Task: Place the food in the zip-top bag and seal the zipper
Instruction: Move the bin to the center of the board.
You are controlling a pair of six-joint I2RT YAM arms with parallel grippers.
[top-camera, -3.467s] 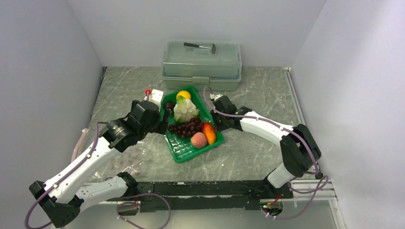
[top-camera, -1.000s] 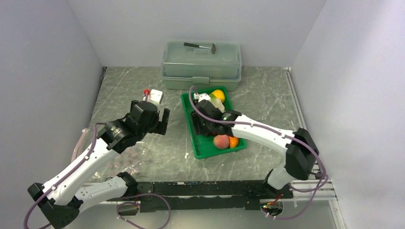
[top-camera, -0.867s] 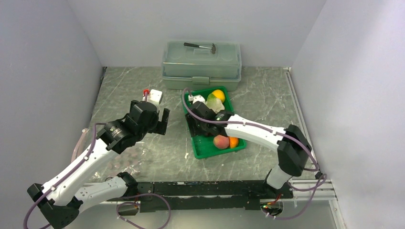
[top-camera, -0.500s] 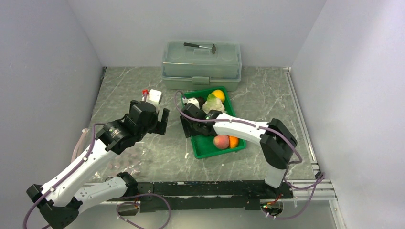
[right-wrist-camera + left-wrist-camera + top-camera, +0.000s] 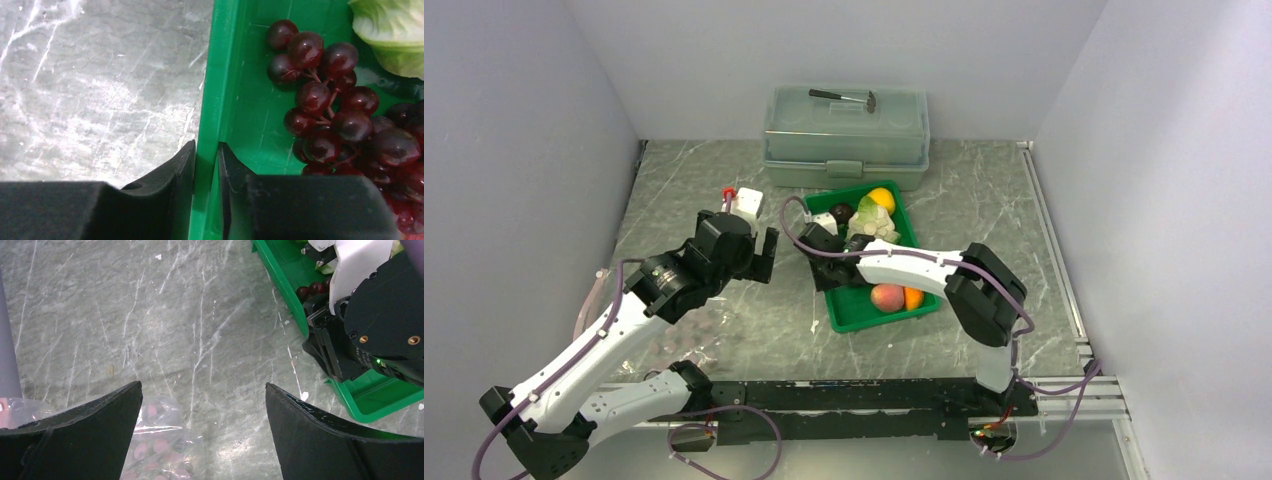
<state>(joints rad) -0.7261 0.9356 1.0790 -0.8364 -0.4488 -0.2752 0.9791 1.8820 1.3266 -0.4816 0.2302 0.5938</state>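
Open marble table [image 5: 984, 200] flanks the green tray [image 5: 862, 312]; a toolbox [image 5: 845, 140] sits just behind it. The zip-top bag [image 5: 150, 440] lies well left of the tray. The left gripper [image 5: 202, 387] hangs spread wide left of the tray; the right gripper [image 5: 206, 150] pinches its left wall beside the grapes [image 5: 325, 115].

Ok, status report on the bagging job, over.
Left gripper open, empty, above the table. Right gripper shut on the wall of the green tray. Grapes in tray; zip-top bag lies apart, under left gripper. Nothing seen between them.
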